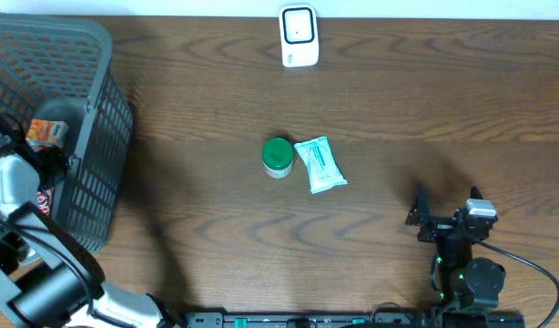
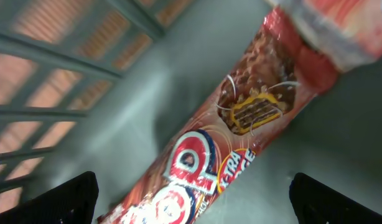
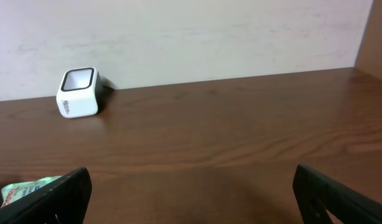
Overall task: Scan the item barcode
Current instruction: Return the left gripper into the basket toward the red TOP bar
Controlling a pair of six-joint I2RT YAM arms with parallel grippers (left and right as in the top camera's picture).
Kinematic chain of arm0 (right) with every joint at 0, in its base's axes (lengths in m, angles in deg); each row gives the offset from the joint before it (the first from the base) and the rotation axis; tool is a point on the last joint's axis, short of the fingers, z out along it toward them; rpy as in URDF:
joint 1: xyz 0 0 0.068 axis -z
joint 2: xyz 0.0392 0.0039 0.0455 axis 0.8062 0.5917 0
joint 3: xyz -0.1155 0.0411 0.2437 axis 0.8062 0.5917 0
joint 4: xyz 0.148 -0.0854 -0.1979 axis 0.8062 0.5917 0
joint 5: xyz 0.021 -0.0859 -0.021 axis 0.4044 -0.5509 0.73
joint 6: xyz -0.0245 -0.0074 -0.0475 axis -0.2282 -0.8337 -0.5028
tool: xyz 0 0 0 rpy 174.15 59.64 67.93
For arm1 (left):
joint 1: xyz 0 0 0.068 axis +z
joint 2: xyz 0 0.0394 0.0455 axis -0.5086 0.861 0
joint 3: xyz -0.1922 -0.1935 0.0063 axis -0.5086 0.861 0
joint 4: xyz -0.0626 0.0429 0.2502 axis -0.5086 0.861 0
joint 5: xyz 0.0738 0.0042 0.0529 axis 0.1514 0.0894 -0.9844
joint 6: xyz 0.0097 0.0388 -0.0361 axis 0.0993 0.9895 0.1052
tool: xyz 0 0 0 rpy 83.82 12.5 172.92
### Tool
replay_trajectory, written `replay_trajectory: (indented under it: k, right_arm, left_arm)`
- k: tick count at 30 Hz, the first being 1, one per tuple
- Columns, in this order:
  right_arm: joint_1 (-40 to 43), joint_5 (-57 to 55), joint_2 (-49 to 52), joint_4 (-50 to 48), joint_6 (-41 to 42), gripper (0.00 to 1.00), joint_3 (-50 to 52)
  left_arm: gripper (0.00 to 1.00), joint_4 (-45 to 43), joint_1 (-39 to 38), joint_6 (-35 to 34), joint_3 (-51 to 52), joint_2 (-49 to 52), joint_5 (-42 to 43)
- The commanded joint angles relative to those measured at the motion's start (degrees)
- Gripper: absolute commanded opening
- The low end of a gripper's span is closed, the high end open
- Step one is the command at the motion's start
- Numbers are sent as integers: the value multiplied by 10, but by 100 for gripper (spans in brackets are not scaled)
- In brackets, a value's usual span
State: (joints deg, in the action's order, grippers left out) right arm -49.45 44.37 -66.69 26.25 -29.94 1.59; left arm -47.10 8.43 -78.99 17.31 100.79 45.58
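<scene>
A long red snack packet (image 2: 241, 124) with a chocolate biscuit picture lies on the grey floor of the basket (image 1: 79, 36). My left gripper (image 2: 191, 202) hangs open just above it, one finger on each side of the packet's lower end, touching nothing. From overhead the left arm (image 1: 14, 187) reaches into the basket and hides its gripper. The white barcode scanner (image 1: 299, 36) stands at the table's far edge and also appears in the right wrist view as scanner (image 3: 78, 92). My right gripper (image 1: 446, 205) rests open and empty at the front right.
An orange packet (image 1: 47, 134) lies in the basket beside the left arm. A green-lidded jar (image 1: 278, 157) and a pale green wipes pack (image 1: 320, 164) sit mid-table. The basket's slatted wall (image 2: 54, 56) stands close to the left gripper.
</scene>
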Motion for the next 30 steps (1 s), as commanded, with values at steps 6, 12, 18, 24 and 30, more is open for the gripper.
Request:
replay_trajectory:
  k: [6, 12, 18, 24, 30]
  right_arm:
    - [-2, 3, -3, 2, 5, 99, 0]
    - [-2, 3, -3, 2, 5, 99, 0]
    - [-2, 3, -3, 2, 5, 99, 0]
    - [-2, 3, -3, 2, 5, 99, 0]
    - [-2, 3, -3, 2, 5, 99, 0]
  left_arm:
    - [83, 5, 3, 3, 0, 70, 1]
    - [48, 49, 3, -44, 0, 83, 141]
    - [8, 100, 3, -70, -2, 80, 148]
    - [7, 152, 3, -114, -61, 27, 148]
    - [8, 200, 3, -119, -164, -82, 148]
